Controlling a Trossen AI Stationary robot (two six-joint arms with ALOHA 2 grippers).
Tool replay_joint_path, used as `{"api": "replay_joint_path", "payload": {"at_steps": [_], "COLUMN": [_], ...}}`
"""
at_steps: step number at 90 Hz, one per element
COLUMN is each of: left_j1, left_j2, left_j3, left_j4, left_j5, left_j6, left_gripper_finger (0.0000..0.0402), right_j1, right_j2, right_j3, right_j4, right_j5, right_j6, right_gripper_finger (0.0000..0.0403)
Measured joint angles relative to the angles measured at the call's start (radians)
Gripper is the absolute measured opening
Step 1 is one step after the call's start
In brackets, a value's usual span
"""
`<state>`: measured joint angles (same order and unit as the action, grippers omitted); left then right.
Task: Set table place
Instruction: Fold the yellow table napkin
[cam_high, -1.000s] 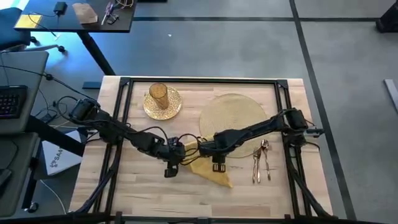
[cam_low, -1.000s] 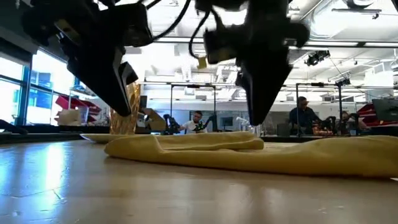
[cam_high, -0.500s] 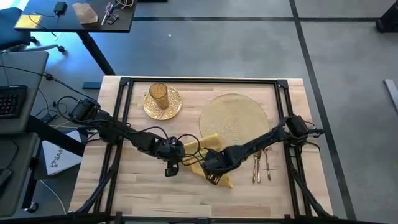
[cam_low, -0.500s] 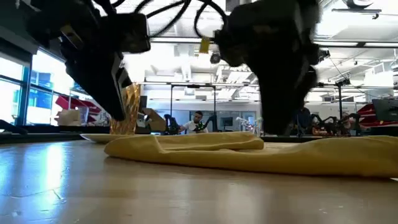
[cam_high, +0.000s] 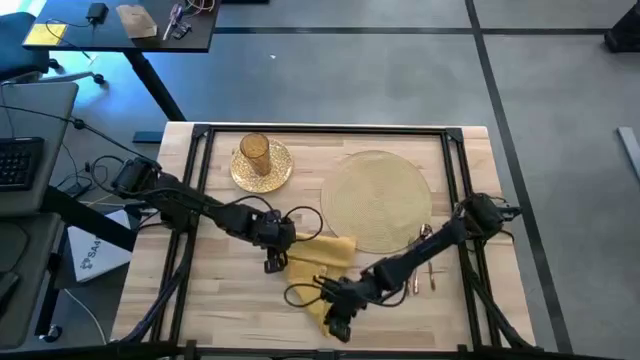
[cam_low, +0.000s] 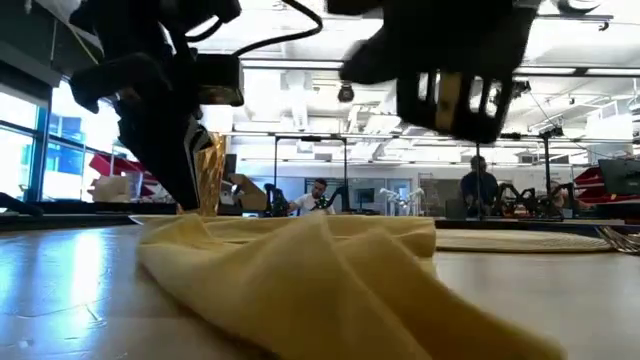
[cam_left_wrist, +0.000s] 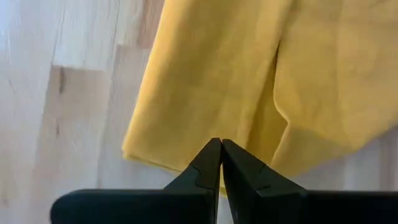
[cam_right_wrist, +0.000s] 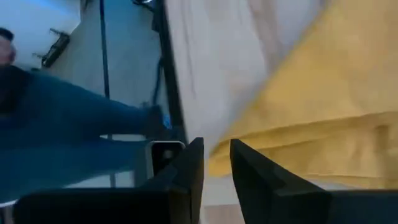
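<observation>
The yellow napkin lies crumpled on the table, strung out toward the near edge. My left gripper is shut, its tips down at the napkin's left edge. My right gripper is slightly open above the napkin's near end, close to the table's near edge. The round woven placemat lies bare at the far right. The gold plate sits at the far left with the amber glass standing on it. The cutlery lies right of the napkin. My left gripper points down onto the napkin beside its left edge with shut fingers. They pinch no cloth. My right gripper holds nothing between its two fingers. The napkin's near end lies on the table below it.
Black frame rails run along the table's left, right and far sides. Bare wood lies near left. A dark desk stands beyond the far left corner. People sit in the room behind the table.
My right gripper has gone from beside the placemat toward the near edge and somewhat left, drawing the napkin's near end with it. The napkin, once a flat fold, is now pulled out long and bunched up. Its far left part has stayed under my left gripper.
</observation>
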<state>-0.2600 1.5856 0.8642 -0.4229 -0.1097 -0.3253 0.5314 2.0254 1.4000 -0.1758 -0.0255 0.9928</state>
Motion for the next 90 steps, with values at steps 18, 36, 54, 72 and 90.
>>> {"api": "replay_joint_path", "payload": {"at_steps": [18, 36, 54, 72, 90], "left_j1": [0.011, 0.0, -0.032, -0.055, -0.056], "left_j2": [0.0, 0.0, 0.0, 0.0, 0.0], "left_j3": [0.0, 0.0, 0.0, 0.0, 0.001], "left_j4": [0.0, -0.033, -0.084, -0.099, -0.097], "left_j5": [0.001, 0.068, 0.079, 0.079, 0.075], "left_j6": [0.052, 0.05, 0.049, 0.049, 0.049], "left_gripper_finger": [0.0, 0.0, 0.0, 0.0, 0.0], "right_j1": [-0.022, -0.06, -0.098, -0.11, -0.111], "right_j2": [0.001, 0.054, 0.083, 0.092, 0.122], "right_j3": [0.035, 0.025, 0.025, 0.025, 0.025], "right_j4": [-0.157, -0.202, -0.235, -0.262, -0.22], "right_j5": [0.317, 0.378, 0.41, 0.409, 0.393], "right_j6": [0.486, 0.622, 0.604, 0.591, 0.572], "right_gripper_finger": [0.0074, 0.0117, 0.0114, 0.0097, 0.0094]}}
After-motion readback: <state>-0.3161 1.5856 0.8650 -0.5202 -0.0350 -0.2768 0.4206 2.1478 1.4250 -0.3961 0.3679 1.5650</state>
